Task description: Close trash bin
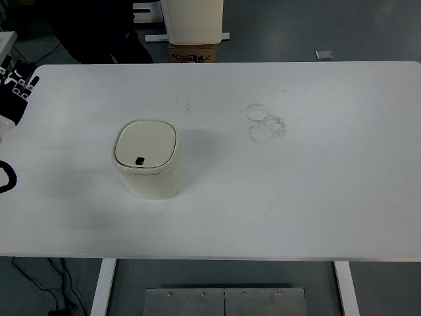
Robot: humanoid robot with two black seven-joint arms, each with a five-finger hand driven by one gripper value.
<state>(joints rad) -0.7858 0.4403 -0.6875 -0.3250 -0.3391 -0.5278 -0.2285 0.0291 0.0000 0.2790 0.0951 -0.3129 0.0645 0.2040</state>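
Cream trash bin [147, 158] stands left of centre on the white table [316, 184], its lid [145, 145] already lying flat. At nine o'clock, the left hand [13, 89] barely shows; its fingers are spread open. Judged from this, closing looks finished, leaving at most a confirming press on the lid.

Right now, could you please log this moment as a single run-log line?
trash bin: left of table centre, lid down | left hand: at left edge, apart from bin | right hand: out of view

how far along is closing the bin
The bin stands on the table with its lid flat and seated, so the closing looks done. Nothing is in hand: the left robot hand is at the table's left edge, apart from the bin, and no right hand shows. Nothing visible is left.
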